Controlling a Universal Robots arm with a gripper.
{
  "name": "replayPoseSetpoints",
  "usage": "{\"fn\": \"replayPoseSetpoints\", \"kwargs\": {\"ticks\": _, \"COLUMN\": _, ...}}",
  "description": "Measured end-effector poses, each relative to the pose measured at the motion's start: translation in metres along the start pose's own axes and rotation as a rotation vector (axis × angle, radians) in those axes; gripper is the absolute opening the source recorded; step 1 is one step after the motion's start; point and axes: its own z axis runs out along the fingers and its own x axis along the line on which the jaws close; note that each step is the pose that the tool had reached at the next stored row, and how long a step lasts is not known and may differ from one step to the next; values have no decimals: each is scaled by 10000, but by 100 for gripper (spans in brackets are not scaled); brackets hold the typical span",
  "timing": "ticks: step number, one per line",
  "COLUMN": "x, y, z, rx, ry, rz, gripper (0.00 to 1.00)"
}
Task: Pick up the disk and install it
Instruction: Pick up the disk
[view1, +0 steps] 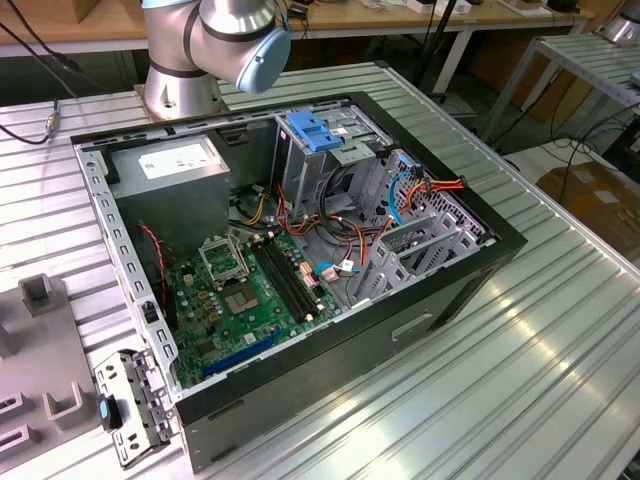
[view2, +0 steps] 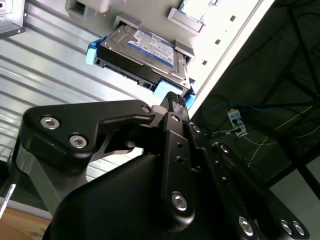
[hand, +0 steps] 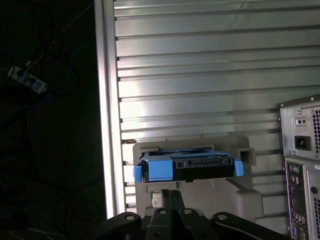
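The disk (view2: 142, 50) is a silver drive with a white and blue label and blue side rails. It lies in a grey holder (view2: 210, 30) on the ribbed metal table. The first wrist view shows the disk (hand: 192, 169) end-on in that holder (hand: 245, 192). My gripper (view2: 173, 100) is shut with nothing between its black fingers. Its tip hovers well above the disk, apart from it, and in the first wrist view my gripper (hand: 169, 196) only looks close to the disk's edge.
The open computer case (view1: 450, 290) lies on the table with its motherboard (view1: 250, 300) exposed. Inside are a metal cage with a light-blue top (view1: 315, 135) and a grey power-supply box (view1: 175, 165). The arm's base (view1: 185, 75) stands behind the case. The table edge (hand: 105, 125) runs beside the holder.
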Motion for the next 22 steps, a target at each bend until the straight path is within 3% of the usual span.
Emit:
{"fn": "replayPoseSetpoints", "kwargs": {"ticks": 3, "x": 0, "y": 0, "z": 1, "rx": -5, "ry": 10, "rz": -245, "gripper": 11}}
{"fn": "replayPoseSetpoints", "kwargs": {"ticks": 11, "x": 0, "y": 0, "z": 1, "rx": -24, "ry": 66, "rz": -1509, "gripper": 11}}
{"fn": "replayPoseSetpoints", "kwargs": {"ticks": 16, "x": -3, "y": 0, "z": 1, "rx": -47, "ry": 130, "rz": -2970, "gripper": 11}}
{"fn": "replayPoseSetpoints", "kwargs": {"ticks": 22, "x": -3, "y": 0, "z": 2, "rx": -69, "ry": 187, "rz": -4275, "gripper": 11}}
